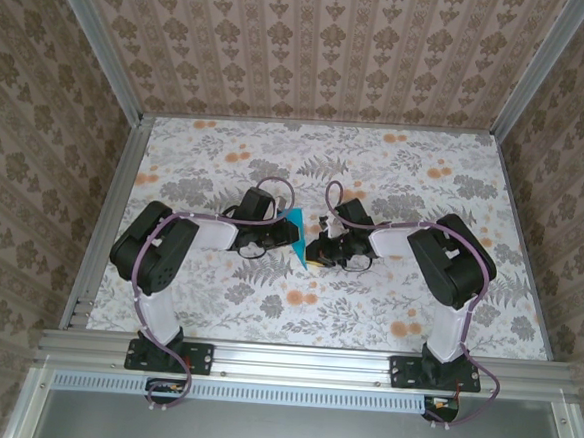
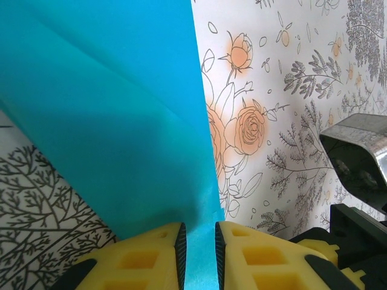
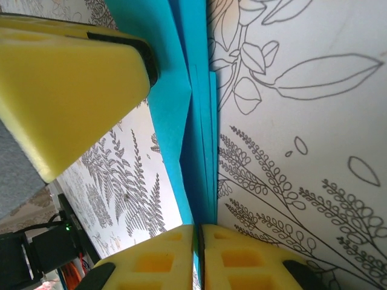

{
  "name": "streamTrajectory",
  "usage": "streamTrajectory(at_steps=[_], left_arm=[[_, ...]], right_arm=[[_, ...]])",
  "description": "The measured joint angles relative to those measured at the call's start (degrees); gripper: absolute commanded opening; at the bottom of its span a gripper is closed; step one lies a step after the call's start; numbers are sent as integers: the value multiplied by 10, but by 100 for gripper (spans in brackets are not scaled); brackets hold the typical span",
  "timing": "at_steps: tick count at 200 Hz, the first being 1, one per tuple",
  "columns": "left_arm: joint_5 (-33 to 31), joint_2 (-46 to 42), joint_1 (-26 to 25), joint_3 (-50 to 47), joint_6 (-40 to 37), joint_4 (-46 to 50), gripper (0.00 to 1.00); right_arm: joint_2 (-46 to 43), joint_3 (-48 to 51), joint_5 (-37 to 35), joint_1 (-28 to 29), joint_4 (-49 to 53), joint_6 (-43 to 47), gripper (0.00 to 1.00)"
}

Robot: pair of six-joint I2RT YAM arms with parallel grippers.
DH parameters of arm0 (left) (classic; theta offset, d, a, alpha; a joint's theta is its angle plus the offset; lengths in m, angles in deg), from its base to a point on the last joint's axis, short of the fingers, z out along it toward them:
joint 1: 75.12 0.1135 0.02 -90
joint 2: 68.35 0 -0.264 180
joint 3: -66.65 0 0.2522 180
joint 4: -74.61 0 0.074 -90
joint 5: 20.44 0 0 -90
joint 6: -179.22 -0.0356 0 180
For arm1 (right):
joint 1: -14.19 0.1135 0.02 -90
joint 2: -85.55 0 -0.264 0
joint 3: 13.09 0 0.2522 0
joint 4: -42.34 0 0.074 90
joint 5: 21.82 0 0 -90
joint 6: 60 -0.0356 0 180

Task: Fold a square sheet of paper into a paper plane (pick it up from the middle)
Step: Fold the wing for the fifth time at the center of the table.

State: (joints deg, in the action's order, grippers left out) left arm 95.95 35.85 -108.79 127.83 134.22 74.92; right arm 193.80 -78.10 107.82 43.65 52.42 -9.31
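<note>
**Pose.** I see two black-and-white robot arms, both folded inward from their bases at the bottom of the overhead view. The left arm rises to an elbow at centre left and reaches right. The right arm mirrors it and reaches left. The left gripper and the right gripper meet near the middle of the frame, tips just beside each other. Between them is the thin teal-blue sheet of paper, partly folded.

**End effectors.** In the right wrist view the right gripper's yellow pads are pressed together at bottom centre on the sheet's layered edge, seen edge-on. One yellow finger of the left gripper lies against a flap at upper left. In the left wrist view the left gripper's pads stand a narrow slot apart at bottom centre, with teal filling the slot. I cannot tell whether they pinch it. From there the sheet widens toward the upper left, its right edge straight.

**Room.** The floral-printed tabletop lies open above, left and right of the grippers. Patterned wall panels close three sides, and an aluminium rail closes the bottom.

**Count.** Arms, two; grippers, two; sheets, one.
</note>
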Motion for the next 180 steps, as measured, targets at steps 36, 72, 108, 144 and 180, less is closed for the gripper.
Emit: streamTrajectory(at_steps=[36,72,108,144,180], left_arm=[[0,1,0,7,2,11,22],[0,3,0,9,4,15,22],[0,5,0,15,5,24,21],[3,12,0,31,9,45,21],[2,21,0,53,9,74,21]], right_arm=[[0,-2,-5,4,9,17,8],[-2,-14,-25,12,35,37,6],[-10,-19,-50,20,54,50,9],[-46,-1,-56,20,56,45,13],[-98,5,-60,20,52,44,13]])
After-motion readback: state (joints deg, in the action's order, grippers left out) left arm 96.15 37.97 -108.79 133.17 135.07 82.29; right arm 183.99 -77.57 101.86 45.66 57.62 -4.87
